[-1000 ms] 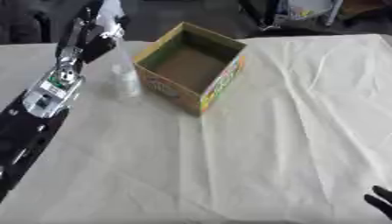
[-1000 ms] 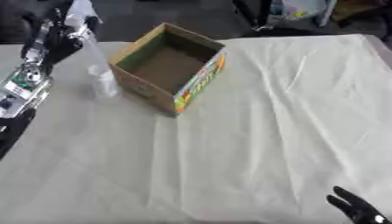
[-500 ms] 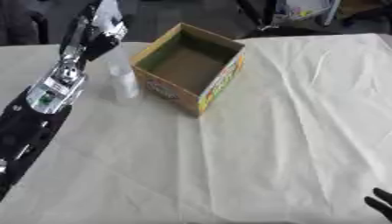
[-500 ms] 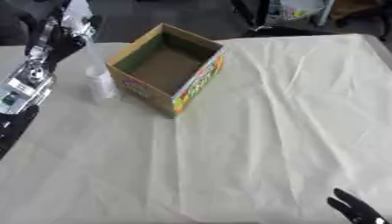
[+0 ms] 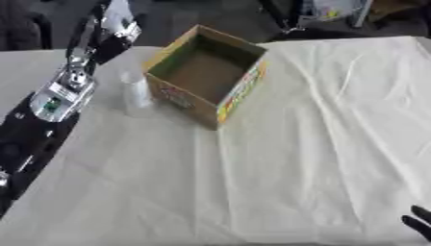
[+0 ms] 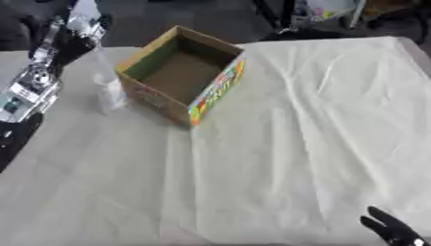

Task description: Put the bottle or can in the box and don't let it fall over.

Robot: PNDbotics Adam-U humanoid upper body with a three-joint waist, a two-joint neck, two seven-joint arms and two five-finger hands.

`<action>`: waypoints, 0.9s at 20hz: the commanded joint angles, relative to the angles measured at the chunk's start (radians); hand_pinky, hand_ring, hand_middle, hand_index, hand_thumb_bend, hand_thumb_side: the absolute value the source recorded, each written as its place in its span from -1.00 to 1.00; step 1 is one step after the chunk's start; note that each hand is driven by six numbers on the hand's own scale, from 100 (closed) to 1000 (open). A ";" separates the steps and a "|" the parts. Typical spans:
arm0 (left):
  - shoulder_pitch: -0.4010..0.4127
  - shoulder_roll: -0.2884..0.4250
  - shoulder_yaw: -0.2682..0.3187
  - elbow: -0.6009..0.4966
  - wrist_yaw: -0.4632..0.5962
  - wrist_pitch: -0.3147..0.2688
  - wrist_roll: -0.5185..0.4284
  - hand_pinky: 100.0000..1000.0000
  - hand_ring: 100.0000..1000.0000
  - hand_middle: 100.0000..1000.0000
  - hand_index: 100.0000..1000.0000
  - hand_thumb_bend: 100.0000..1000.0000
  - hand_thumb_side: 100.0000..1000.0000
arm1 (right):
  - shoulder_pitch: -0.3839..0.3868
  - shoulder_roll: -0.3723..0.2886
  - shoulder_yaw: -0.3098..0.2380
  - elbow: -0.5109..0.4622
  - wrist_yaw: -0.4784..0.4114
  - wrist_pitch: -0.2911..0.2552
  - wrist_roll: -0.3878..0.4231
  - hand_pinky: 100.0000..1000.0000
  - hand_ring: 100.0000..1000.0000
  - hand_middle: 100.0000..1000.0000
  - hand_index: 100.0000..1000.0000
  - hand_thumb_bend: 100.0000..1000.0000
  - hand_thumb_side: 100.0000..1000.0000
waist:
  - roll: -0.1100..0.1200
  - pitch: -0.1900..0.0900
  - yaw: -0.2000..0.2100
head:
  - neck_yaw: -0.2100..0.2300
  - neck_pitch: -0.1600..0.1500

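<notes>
1. Left eye view: a bench [image 5: 320, 158] under a cream cloth fills the frame, with dark clutter behind its far edge. One open cardboard box [image 5: 205, 74] sits upper centre, its printed sides too blurred to read. One clear bottle [image 5: 134, 90] leans just left of it, long axis diagonal. The left hand [image 5: 114, 29] is upper left; its finger state is unclear.

2. Right eye view: the right hand [image 6: 389, 230] shows dark, straight fingers at the lower right corner.
</notes>
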 commanded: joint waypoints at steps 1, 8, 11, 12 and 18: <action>-0.022 0.045 0.003 -0.004 0.006 0.000 -0.005 1.00 1.00 0.68 0.87 -0.15 -0.06 | -0.005 -0.002 0.005 -0.008 0.004 -0.003 0.003 0.21 1.00 1.00 1.00 -1.00 -0.18 | 0.001 -0.004 -0.003 | 0.005 -0.005; -0.029 0.048 -0.001 0.010 0.009 0.002 -0.006 1.00 1.00 0.65 0.86 -0.16 -0.06 | -0.007 -0.001 0.007 -0.007 0.005 -0.002 0.003 0.21 1.00 1.00 1.00 -1.00 -0.18 | 0.002 -0.001 -0.009 | 0.007 -0.004; -0.032 0.052 -0.002 0.016 0.008 0.003 -0.006 1.00 1.00 0.65 0.86 -0.16 -0.06 | -0.008 -0.001 0.008 -0.007 0.006 -0.003 0.003 0.21 1.00 1.00 1.00 -1.00 -0.18 | 0.003 0.000 -0.011 | 0.008 -0.004; -0.032 0.053 -0.003 0.018 0.007 0.005 -0.007 1.00 1.00 0.66 0.86 -0.16 -0.06 | -0.008 -0.001 0.008 -0.007 0.006 -0.003 0.003 0.21 1.00 1.00 1.00 -1.00 -0.18 | 0.003 0.001 -0.011 | 0.008 -0.005; -0.033 0.054 -0.005 0.041 -0.007 0.020 -0.002 1.00 1.00 0.68 0.86 -0.18 -0.05 | -0.007 0.000 0.009 -0.008 0.009 -0.005 0.003 0.21 1.00 1.00 1.00 -1.00 -0.18 | 0.002 0.003 -0.011 | 0.007 -0.006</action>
